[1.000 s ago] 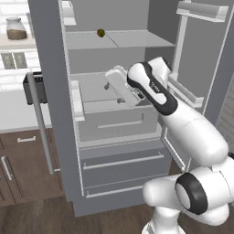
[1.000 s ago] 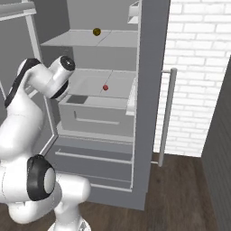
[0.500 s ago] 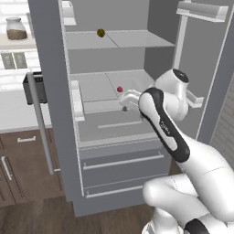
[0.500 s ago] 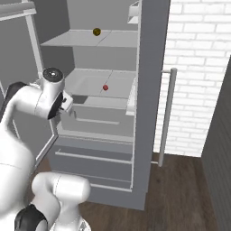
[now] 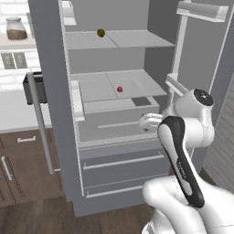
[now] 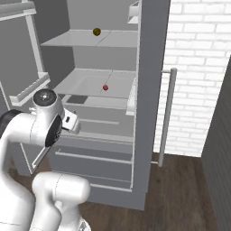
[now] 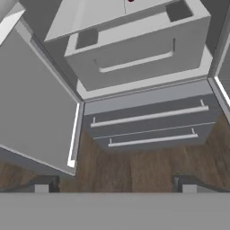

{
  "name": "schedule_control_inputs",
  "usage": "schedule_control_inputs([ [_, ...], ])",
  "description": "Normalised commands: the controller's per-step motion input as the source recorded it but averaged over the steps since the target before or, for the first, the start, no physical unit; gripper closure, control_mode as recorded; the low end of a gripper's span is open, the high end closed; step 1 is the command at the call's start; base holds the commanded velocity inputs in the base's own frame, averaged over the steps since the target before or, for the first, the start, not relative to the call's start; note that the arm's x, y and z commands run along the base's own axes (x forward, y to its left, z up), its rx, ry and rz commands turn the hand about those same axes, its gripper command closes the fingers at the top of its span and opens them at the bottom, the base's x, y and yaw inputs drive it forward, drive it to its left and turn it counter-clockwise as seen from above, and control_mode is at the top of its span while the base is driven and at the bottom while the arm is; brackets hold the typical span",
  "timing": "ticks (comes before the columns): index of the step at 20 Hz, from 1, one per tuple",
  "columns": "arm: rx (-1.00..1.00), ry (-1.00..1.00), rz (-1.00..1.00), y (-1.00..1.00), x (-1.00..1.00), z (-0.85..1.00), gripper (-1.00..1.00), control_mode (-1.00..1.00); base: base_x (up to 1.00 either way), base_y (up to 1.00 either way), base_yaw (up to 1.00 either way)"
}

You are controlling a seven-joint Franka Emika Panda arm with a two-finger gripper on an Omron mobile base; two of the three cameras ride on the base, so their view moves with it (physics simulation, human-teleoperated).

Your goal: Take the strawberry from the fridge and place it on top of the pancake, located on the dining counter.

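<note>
The strawberry (image 5: pixel 119 89) on the fridge (image 5: pixel 114 137) shelf is judged light, soft, easily bruised; gentle pinching across its middle is advised; the jaws are spread wide, empty.

A tiny red strawberry (image 5: pixel 119 89) sat alone on the pale middle shelf of the grey fridge (image 5: pixel 55 114), whose doors stood open.

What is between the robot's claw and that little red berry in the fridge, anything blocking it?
Nothing visible blocks it. The fridge doors are open, and the strawberry lies alone on the middle shelf. The open gripper hangs lower, in front of the drawer beneath that shelf, so it must rise over the shelf's front edge.
</note>
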Motion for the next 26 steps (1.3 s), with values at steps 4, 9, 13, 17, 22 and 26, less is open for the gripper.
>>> schedule_control_inputs([
  [4,-0.14,-0.02,0.00,-0.32,-0.37,-0.04,-1.00,-1.00,0.00,0.00,0.00],
  [9,-0.09,0.00,0.00,-0.04,-0.23,-0.03,-1.00,-1.00,0.00,0.00,0.00],
  [13,-0.02,0.00,0.00,0.00,-0.03,0.00,-1.00,-1.00,0.00,0.00,0.00],
  [17,0.00,0.00,0.00,0.00,0.00,-0.08,-1.00,-1.00,0.00,0.00,0.00],
  [22,0.00,0.01,0.00,0.00,0.08,-0.08,-1.00,-1.00,0.00,0.00,0.00],
  [26,0.00,0.01,0.00,0.00,0.10,-0.03,-1.00,1.00,0.52,0.03,0.00],
])
